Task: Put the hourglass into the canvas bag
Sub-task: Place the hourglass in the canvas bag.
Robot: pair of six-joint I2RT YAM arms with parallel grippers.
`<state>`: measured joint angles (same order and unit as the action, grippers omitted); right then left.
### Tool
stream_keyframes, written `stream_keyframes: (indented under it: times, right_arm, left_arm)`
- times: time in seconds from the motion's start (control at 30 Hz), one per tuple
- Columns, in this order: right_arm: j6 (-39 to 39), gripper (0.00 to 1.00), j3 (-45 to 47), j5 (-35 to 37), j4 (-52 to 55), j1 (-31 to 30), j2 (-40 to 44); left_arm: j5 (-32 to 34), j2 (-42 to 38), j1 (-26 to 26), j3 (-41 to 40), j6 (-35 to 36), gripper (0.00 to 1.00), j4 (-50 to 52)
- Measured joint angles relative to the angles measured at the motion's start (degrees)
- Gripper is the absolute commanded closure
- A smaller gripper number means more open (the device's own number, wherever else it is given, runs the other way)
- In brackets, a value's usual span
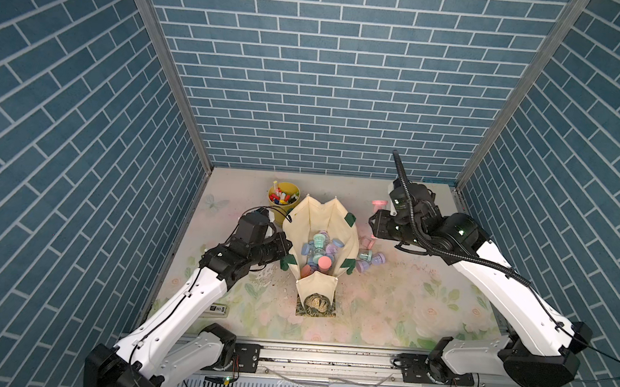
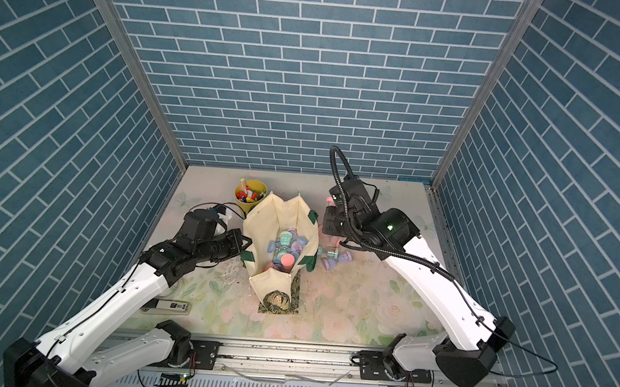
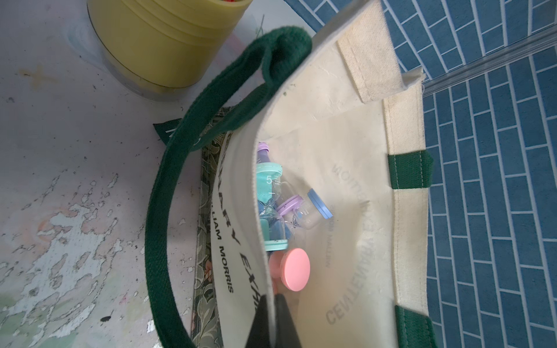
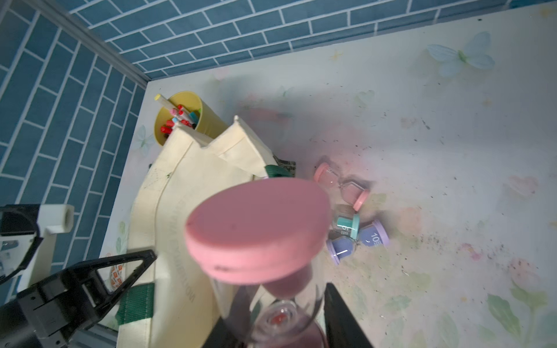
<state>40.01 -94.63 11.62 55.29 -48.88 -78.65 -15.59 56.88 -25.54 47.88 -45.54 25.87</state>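
Now the left gripper (image 3: 271, 302), reaching in from 8 o'clock, pinches the canvas bag (image 1: 318, 286) by its rim; the right gripper (image 4: 283, 313), raised at the bag's 2 o'clock, clamps the hourglass (image 4: 259, 229). The bag reads "WILLIAM MORRIS".

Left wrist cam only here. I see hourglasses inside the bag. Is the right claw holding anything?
Observer: Yes, the right claw is shut on a pink hourglass.
Operator: Lined up for the drop?
Observer: No. In both top views it is right of the canvas bag, not over its mouth.
Operator: Any left outside?
Observer: Three lie right of the bag: a second pink hourglass, a teal hourglass, a purple hourglass.
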Motion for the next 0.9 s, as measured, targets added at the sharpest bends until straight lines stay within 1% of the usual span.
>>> stream_keyframes:
  times: [0.17, 0.3, 0.57, 0.9]
  right_arm:
    - [-1.2, 1.0, -4.8, -0.2, -0.4, -3.4, -6.0]
    - [-1.6, 1.0, -7.8, -0.9, -0.8, -4.9, -9.9]
    - [-1.6, 1.0, -11.5, -3.6, -1.3, -6.3, -15.0]
    - [-1.5, 1.0, -12.8, -6.9, -1.3, -6.8, -20.0]
  left_arm:
    - [0.0, 0.0, 0.0, 0.0, 0.0, 1.0, 0.0]
    - [0.0, 0.0, 0.0, 0.0, 0.0, 1.0, 0.0]
    - [0.0, -0.2, 0.0, 0.0, 0.0, 1.0, 0.1]
    - [0.1, -0.6, 0.0, 0.0, 0.0, 1.0, 0.4]
